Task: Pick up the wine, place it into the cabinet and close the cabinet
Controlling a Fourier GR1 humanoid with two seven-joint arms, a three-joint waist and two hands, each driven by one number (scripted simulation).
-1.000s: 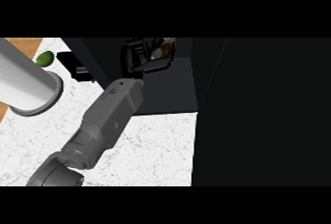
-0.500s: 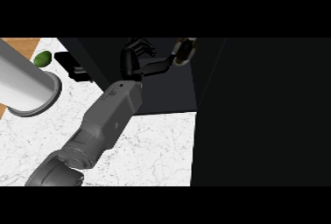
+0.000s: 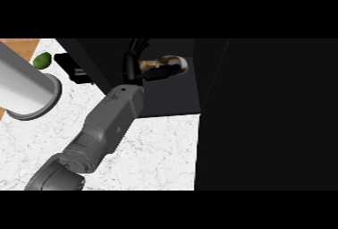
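At the counter's (image 3: 152, 152) far edge, your dark cabinet (image 3: 264, 112) fills the right side. Inside its opening, the one hand (image 3: 135, 67) you can see is open beside the wine (image 3: 165, 65), whose long axis runs left to right, away from the palm. I can't tell which hand.

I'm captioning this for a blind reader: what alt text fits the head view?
The robot's open hand is beside the wine bottle in the dark cabinet. A grey cylinder and a green object sit at left on the marble counter.
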